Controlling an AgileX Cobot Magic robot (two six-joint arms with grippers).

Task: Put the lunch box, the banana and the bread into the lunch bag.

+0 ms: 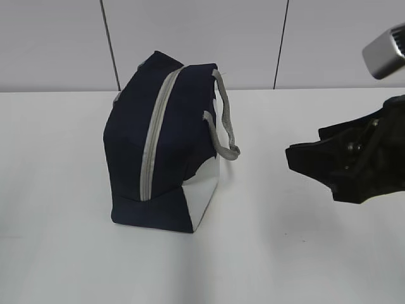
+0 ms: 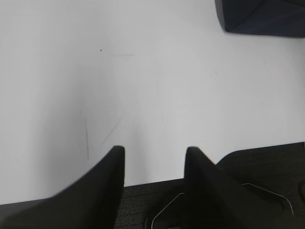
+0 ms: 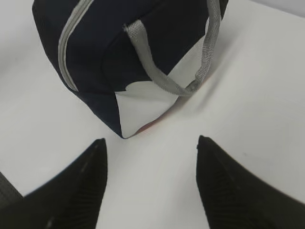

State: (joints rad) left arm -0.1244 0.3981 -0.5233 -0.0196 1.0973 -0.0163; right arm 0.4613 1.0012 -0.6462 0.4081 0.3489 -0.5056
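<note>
The navy lunch bag (image 1: 164,139) stands on the white table with its grey zipper (image 1: 154,142) shut and a grey strap handle (image 1: 224,126) hanging on its right side. It also shows in the right wrist view (image 3: 119,43), and a corner of it shows in the left wrist view (image 2: 262,16). My right gripper (image 1: 304,152) is open and empty, to the right of the bag with its jaws pointing toward it (image 3: 151,140). My left gripper (image 2: 155,149) is open and empty over bare table near the front edge. The lunch box, banana and bread are out of view.
The white table (image 1: 285,253) runs back to a pale panelled wall (image 1: 202,38). A silver part of the right arm (image 1: 385,50) hangs at the top right. A dark surface (image 2: 143,205) lies below the table edge under my left gripper.
</note>
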